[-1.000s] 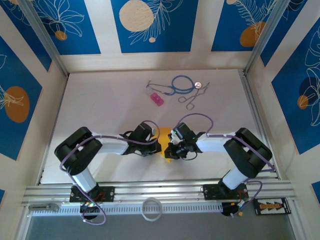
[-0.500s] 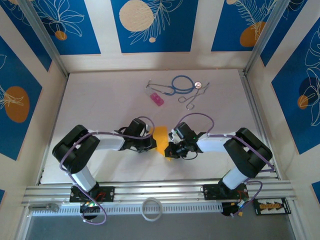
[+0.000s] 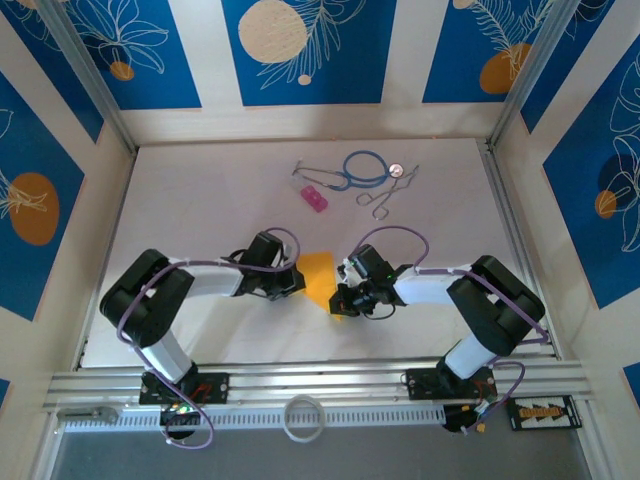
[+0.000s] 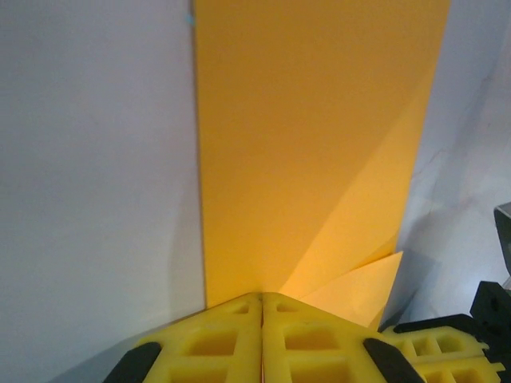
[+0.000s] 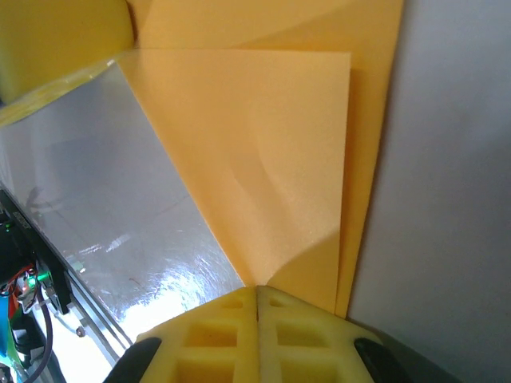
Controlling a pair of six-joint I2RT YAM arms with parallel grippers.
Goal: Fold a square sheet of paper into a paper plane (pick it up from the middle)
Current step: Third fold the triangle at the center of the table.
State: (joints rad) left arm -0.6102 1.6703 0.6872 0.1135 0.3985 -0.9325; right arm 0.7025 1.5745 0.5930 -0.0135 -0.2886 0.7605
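- My left gripper (image 3: 297, 283) has drawn away to the left of my right gripper (image 3: 340, 298); a second ago the two stood nearly tip to tip.
- The square sheet of paper (image 3: 318, 278), then mostly hidden between them, now shows as a broad orange panel spanning the gap, near the centre of the table (image 3: 200, 200).
- Left gripper: jaws pressed together on the sheet's edge. Right gripper: clamped, where two layers overlap.
- Diagonal creases show in both wrist views, so the sheet is partly folded, with no dart shape yet.
- Judgement: my left gripper has slid along the fold to press its crease. The right clamp must stay firm, because thin paper may slip or tear.
- The pink block (image 3: 315, 197) lies well apart, on the far side.
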